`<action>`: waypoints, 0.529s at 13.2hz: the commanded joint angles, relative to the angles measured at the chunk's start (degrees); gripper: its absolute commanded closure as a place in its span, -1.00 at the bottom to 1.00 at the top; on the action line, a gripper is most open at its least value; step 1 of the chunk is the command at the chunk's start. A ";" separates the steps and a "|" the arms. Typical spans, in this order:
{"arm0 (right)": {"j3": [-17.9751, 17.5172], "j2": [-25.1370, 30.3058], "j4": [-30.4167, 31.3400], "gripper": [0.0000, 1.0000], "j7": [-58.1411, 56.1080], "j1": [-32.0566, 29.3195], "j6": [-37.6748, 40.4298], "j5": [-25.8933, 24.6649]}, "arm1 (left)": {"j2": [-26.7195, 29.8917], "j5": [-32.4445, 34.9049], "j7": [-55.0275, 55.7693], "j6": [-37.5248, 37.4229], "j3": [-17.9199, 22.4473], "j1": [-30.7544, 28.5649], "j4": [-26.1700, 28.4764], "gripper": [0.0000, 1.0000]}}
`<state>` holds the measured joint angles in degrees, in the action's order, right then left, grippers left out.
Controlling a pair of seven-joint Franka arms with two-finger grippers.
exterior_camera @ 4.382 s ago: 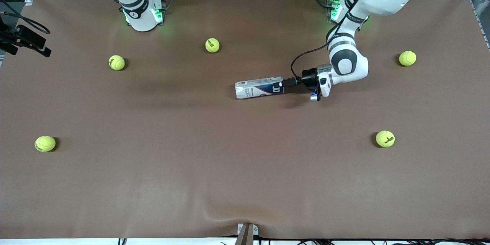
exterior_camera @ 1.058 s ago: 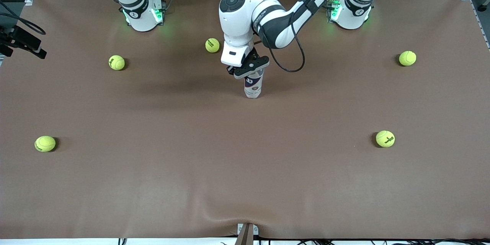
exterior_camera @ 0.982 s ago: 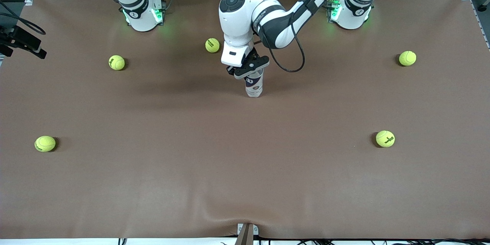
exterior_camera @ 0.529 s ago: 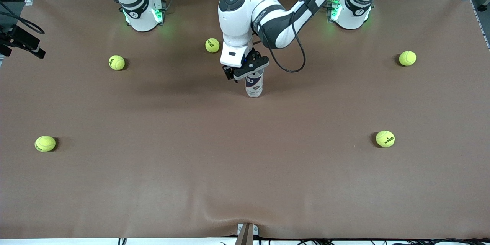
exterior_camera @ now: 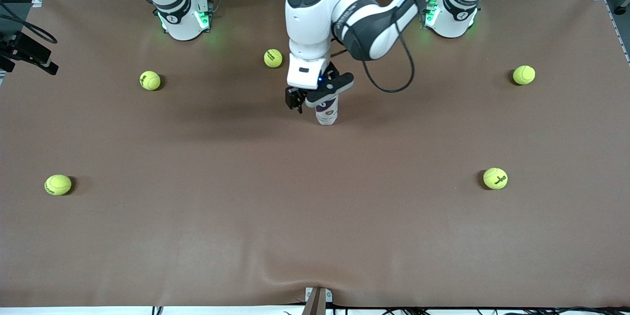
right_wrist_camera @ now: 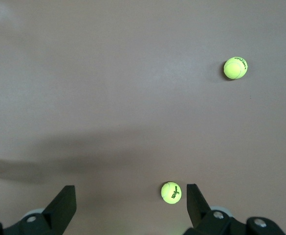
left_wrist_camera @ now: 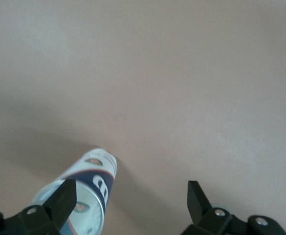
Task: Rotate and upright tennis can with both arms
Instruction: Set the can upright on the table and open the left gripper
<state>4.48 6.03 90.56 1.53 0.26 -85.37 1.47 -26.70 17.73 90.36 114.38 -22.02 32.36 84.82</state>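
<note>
- Front view shows the tennis can (exterior_camera: 326, 112) standing upright on the brown table (exterior_camera: 315, 216), about mid-table and toward the robots' bases, with the left gripper (exterior_camera: 321, 94) just above its top.
- The left gripper's fingers are spread wide and hold nothing; in the left wrist view one fingertip (left_wrist_camera: 64, 198) sits right beside the can's rim (left_wrist_camera: 86, 210), and I cannot tell whether it touches.
- Main risk: as this arm lifts clear, that finger could catch the rim and tip the slim can over. Any sideways drift during the lift would cause it; a straight rise looks safest.
- The can is tall and narrow and looks empty, so I judge that it would topple from a light nudge and then roll across the smooth table.
- A rolling can might reach the tennis ball (exterior_camera: 273, 58) that lies nearest it, toward the bases, or travel out of easy reach.
- The looping black cable (exterior_camera: 391, 78) on the left arm hangs near the can, and a swing of the wrist might drag it against the can.
- The right gripper (right_wrist_camera: 128, 205) waits high over the right arm's end of the table, fingers wide apart and empty, with two balls on the table below it; it poses little hazard unless it moves in.
</note>
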 commanded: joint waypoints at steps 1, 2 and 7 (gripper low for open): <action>-0.18 0.38 -0.30 -1.00 -0.65 0.18 0.47 0.55 | 2.44 -3.83 -7.36 -3.02 -0.13 -4.65 -1.50 -1.00; -0.18 0.38 -0.30 -1.00 -0.56 0.18 0.47 0.55 | 3.14 -4.71 -10.18 -3.11 -0.13 -6.32 -1.50 -1.00; -0.35 0.47 -0.65 -1.00 0.05 1.85 0.56 0.55 | 4.12 -4.98 -23.35 -3.19 -0.13 -13.88 -1.50 -1.00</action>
<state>4.16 6.04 90.52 1.53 1.24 -85.37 1.53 -23.76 13.64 72.62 112.29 -21.90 21.07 83.22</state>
